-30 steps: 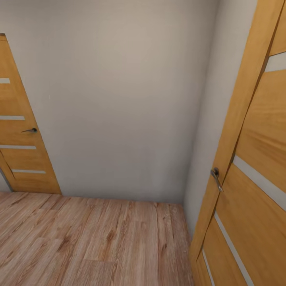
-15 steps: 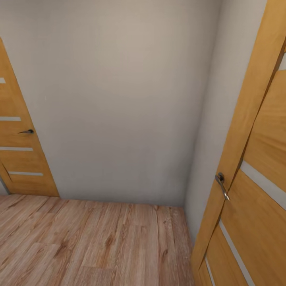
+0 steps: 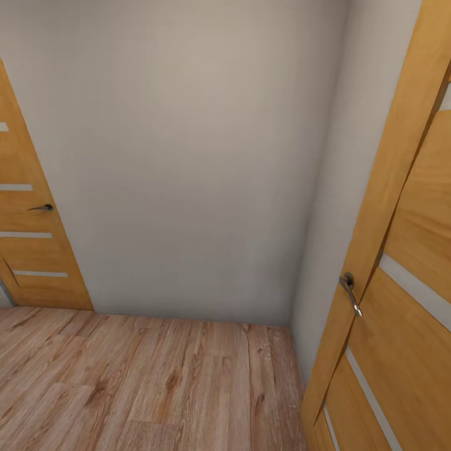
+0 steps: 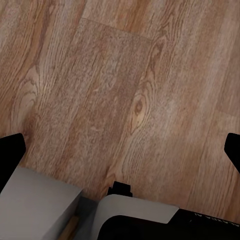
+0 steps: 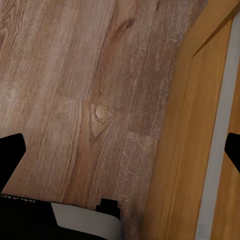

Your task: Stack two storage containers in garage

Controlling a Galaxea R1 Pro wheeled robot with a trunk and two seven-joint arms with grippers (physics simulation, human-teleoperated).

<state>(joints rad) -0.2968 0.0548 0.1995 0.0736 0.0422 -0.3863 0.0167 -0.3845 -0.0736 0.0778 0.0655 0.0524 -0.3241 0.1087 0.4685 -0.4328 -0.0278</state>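
The storage containers are out of view, and so is the garage. In the left wrist view my left gripper (image 4: 122,150) hangs open over light wood planks (image 4: 115,85), its black fingertips (image 4: 11,150) far apart with nothing between them. My right gripper (image 5: 122,150) is open too, above the same plank flooring and close beside a honey-coloured wooden door (image 5: 200,125), holding nothing.
I face a plain grey-white wall (image 3: 188,156) that meets a side wall in a corner. A wooden door (image 3: 28,250) with a handle stands at the left. Another wooden door (image 3: 401,282) with a metal handle (image 3: 349,291) is close on the right. Plank floor (image 3: 144,382) lies ahead.
The head view shifted slightly a second ago, so the camera moved a little closer to the corner. Over the last half second it has held still.
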